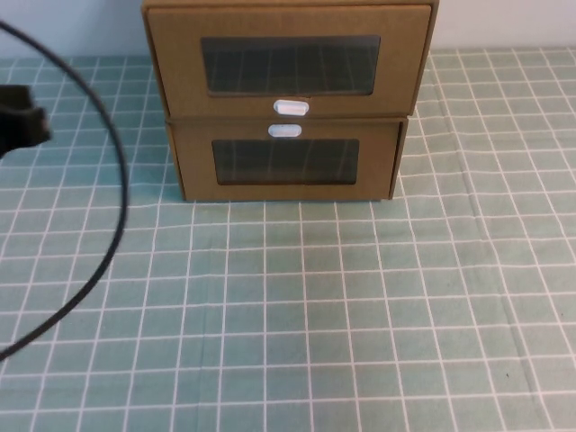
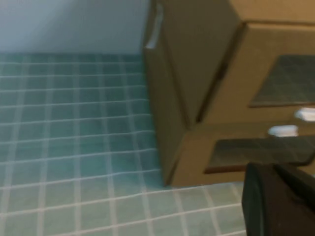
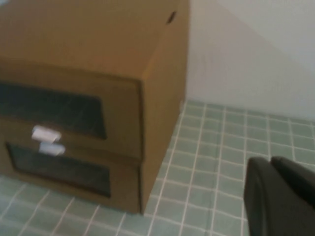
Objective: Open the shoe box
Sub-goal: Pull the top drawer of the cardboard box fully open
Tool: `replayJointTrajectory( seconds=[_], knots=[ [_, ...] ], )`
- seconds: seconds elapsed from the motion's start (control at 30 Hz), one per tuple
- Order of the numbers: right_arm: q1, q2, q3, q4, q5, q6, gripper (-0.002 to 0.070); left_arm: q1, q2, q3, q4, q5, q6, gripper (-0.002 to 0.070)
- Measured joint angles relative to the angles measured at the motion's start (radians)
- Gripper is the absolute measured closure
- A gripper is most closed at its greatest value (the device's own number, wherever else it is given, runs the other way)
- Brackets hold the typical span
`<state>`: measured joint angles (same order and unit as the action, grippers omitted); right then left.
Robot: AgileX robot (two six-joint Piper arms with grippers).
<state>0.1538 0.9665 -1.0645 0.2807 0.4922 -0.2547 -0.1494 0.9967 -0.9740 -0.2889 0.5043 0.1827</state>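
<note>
At the back of the table, centred: shoe box, brown cardboard, two stacked drawers, on the green grid cloth against the wall. Upper drawer and lower drawer both look fully in. Each has a dark window and a small white pull tab. Upper tab and lower tab sit just beside each other at the seam.

Left gripper: off the box's left front corner, well apart from it, touching nothing. Can't tell its state. Only a dark bit of the left arm and its cable show at the left edge of the high view.

Right gripper: off the box's right side, above the cloth, out of the high view. Clenched, empty.

Step, my read: pre-approach. Nothing is on the box and no drawer has been pulled.

Next move calls for:
- pick one tab; they're close, so aim carefully to avoid catching both
- unclench before reaching, then pinch the tab
- pull straight toward the robot

Risk: the box probably slides instead of the drawer opening. The other arm may need to brace it.
</note>
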Motion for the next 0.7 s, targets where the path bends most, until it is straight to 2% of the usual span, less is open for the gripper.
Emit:
replayJointTrajectory(
  seconds=[0.17,0.3,0.43,0.53,0.6,0.7],
  knots=[
    [0.171,0.146,0.0,0.031,0.009,-0.243,0.0689,0.0,0.157,-0.126,-0.365,0.003,0.377,0.068],
    [0.32,0.286,0.0,0.005,0.01,-0.405,0.0689,0.0,0.321,-0.297,-0.531,0.044,0.551,0.068],
    [0.433,0.402,-0.017,-0.143,0.004,-0.45,0.0689,0.0,0.487,-0.528,-0.59,0.165,0.61,0.068],
    [0.485,0.498,-0.067,-0.337,0.032,-0.443,0.0689,0.0,0.631,-0.705,-0.599,0.299,0.612,0.068],
    [0.508,0.561,-0.125,-0.483,0.09,-0.368,0.0689,0.0,0.724,-0.822,-0.606,0.377,0.598,0.068],
    [0.514,0.641,-0.221,-0.608,0.191,-0.24,0.0689,0.0,0.842,-0.966,-0.638,0.464,0.571,0.068]
  ],
)
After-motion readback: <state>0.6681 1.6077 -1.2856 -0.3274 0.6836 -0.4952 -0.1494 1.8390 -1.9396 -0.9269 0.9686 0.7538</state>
